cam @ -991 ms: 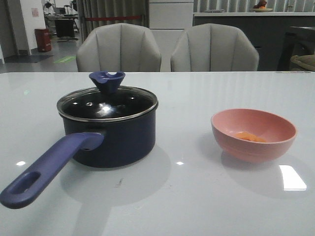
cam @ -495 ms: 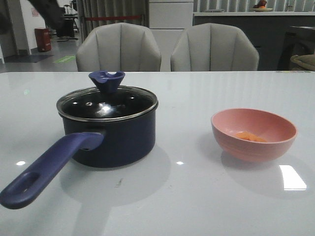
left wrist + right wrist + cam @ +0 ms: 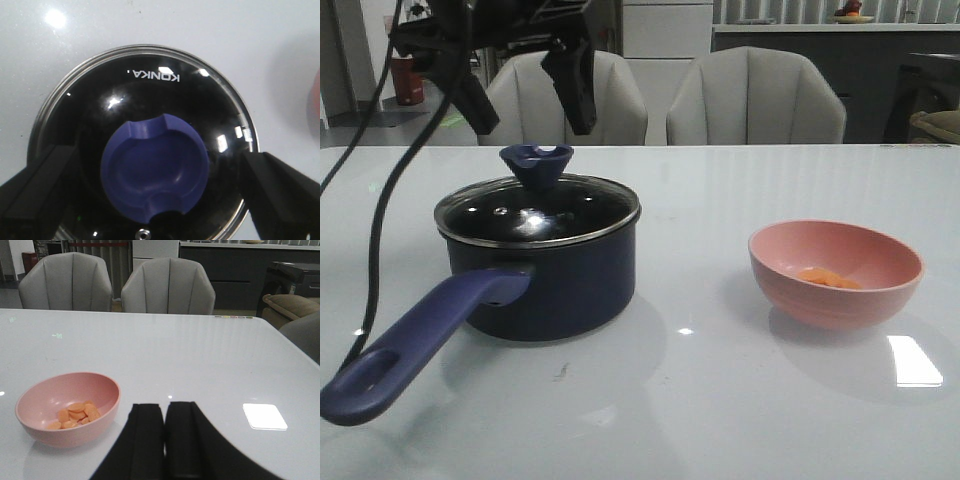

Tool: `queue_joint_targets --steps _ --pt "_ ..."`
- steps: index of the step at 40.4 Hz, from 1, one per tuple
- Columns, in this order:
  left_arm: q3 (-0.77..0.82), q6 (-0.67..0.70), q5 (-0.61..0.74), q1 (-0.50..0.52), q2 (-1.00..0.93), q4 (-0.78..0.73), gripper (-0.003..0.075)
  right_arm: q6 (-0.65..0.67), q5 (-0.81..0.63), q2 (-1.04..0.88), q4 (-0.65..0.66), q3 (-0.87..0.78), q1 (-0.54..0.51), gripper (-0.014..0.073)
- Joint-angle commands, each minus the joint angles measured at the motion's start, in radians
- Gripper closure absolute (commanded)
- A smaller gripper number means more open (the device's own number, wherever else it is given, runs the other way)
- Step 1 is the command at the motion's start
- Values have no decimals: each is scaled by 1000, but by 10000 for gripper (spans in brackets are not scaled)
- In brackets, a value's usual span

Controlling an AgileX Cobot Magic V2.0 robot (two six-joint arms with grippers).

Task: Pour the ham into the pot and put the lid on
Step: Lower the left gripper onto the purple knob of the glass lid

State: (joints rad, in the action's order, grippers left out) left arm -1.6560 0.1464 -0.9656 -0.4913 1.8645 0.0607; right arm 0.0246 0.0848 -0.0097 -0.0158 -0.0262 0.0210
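The dark navy pot point(image 3: 555, 285) stands at the table's left with its purple-blue handle point(image 3: 415, 345) toward the front left. The glass lid point(image 3: 538, 210) sits on it, its blue knob point(image 3: 537, 164) up. My left gripper point(image 3: 528, 95) hangs open just above the knob, fingers point(image 3: 570, 85) wide apart. In the left wrist view the knob point(image 3: 154, 170) lies between the spread fingers point(image 3: 280, 192), untouched. The ham point(image 3: 828, 278) lies in the pink bowl point(image 3: 835, 272) at the right; the right wrist view shows the ham point(image 3: 75, 415) in the bowl point(image 3: 67, 407). My right gripper point(image 3: 165, 410) is shut and empty beside that bowl.
Two grey chairs point(image 3: 660, 100) stand behind the table's far edge. A black cable point(image 3: 380, 200) hangs from the left arm down past the pot's left side. Bright light reflections point(image 3: 915, 362) lie on the glossy white table point(image 3: 700, 400).
My left arm has come into the front view from the upper left and now hovers open over the lid's knob. The pot, lid and bowl have not moved.
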Motion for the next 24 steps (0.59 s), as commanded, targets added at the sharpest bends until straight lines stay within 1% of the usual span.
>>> queue_joint_targets --steps 1,9,16,19,22,24 --pt "-57 37 14 -18 -15 -17 45 1 -85 -21 5 4 -6 437" --pt "-68 102 7 -18 23 -24 45 1 -85 -21 5 4 -6 437" --pt "-72 104 7 -18 29 -24 48 1 -85 -21 5 4 -6 437" --pt "-72 104 7 -18 29 -24 85 1 -85 -21 5 4 -6 437" --pt "-72 104 3 -18 29 -24 175 1 -85 -21 5 4 -6 437" --pt "-72 104 0 -18 29 -24 248 1 -85 -21 5 4 -6 437"
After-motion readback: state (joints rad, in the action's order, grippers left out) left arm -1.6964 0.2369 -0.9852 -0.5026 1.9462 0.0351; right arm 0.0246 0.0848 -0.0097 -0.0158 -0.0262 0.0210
